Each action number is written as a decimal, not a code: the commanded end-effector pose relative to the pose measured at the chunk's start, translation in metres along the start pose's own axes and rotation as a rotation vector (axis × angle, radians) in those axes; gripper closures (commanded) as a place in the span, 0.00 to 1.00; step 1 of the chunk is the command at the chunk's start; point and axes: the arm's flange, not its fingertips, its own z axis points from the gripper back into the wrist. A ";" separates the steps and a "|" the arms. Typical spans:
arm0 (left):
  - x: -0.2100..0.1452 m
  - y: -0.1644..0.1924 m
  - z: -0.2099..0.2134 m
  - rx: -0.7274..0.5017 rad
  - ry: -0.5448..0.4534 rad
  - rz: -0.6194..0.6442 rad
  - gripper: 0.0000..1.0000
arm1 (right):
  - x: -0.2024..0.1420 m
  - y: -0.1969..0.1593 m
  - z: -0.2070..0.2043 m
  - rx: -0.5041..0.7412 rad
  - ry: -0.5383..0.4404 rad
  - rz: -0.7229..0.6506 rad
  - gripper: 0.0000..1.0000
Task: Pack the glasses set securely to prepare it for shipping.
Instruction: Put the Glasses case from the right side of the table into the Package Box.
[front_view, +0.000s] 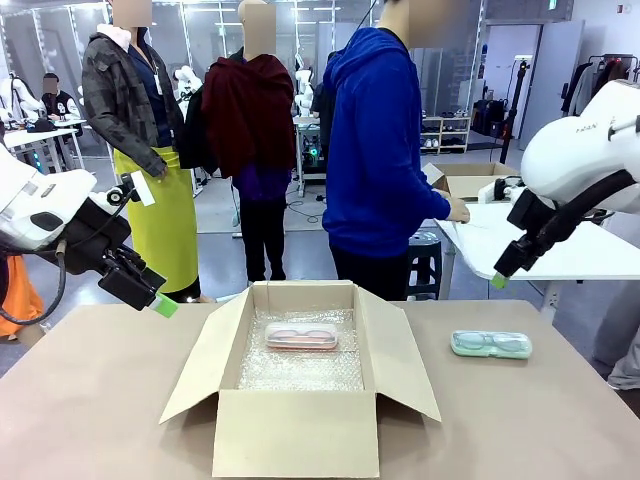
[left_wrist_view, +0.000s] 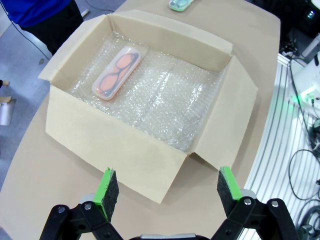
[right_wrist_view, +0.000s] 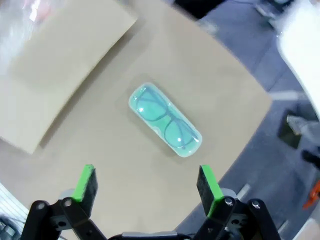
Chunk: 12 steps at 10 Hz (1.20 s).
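While each pair stands spread wide with nothing between its pads, the left fingers (left_wrist_view: 106, 192) hover above the counter (left_wrist_view: 60, 200), just outside one wall of the open cardboard box (left_wrist_view: 115, 145). The right fingers (right_wrist_view: 85, 182) hang over the mint green case (right_wrist_view: 166, 121). That case lies flat on the bare counter, well apart from the fingers and beside a box flap, its clear lid showing glasses. Inside the box, the pink case (left_wrist_view: 116, 72) rests on the bubble wrap (left_wrist_view: 170, 105), close to the wall on the person's side. In the left wrist view the mint green case is cut off by the top edge. From the front the fingers are seen nearly edge-on, so their spread is hard to judge there. A person (front_view: 380, 150) in a blue hoodie stands beyond the box, turned toward another table, hands partly hidden.
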 end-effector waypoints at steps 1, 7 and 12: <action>-0.002 0.002 0.001 -0.017 -0.019 -0.013 0.00 | 0.009 -0.012 0.001 0.016 0.083 0.316 0.00; -0.002 0.002 0.001 -0.017 -0.019 -0.013 0.00 | 0.030 -0.022 -0.048 0.129 0.157 0.787 0.00; -0.002 0.002 0.001 -0.017 -0.019 -0.013 0.00 | 0.029 -0.014 -0.045 0.118 0.169 0.755 0.00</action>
